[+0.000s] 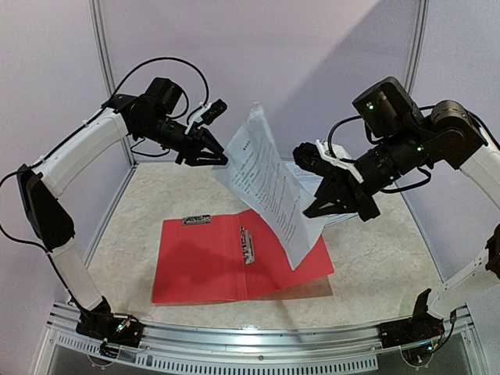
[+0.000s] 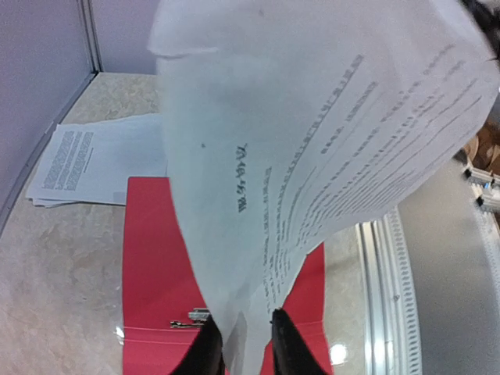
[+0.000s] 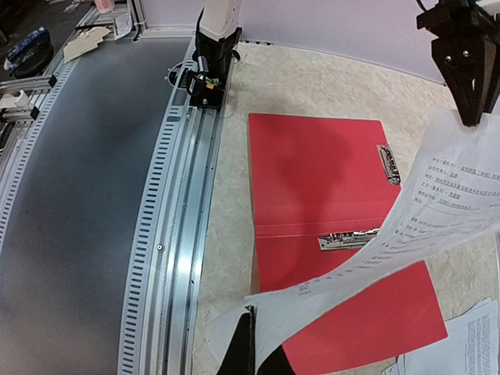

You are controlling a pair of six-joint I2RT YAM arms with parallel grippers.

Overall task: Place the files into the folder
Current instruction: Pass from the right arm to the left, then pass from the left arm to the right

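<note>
a printed sheet (image 1: 266,176) from the files hangs in the air over the open red folder (image 1: 199,262), strung between two arms. the right gripper (image 1: 310,212) is pinched fully closed on the sheet's lower right edge, near the folder's far right corner. the left gripper (image 2: 244,348) straddles the upper left edge, its fingers narrowed on either side of the paper, though whether they actually clamp it cannot be told. the paper bows and curls between the two holds, so it looks light, limp and apt to slip or crease. it is best taken at its edges or corners and kept gently taut. the rest of the files (image 2: 94,160) lie stacked on the table (image 1: 375,250) beyond the folder, whose silver clip (image 1: 247,246) sits at the spine.
</note>
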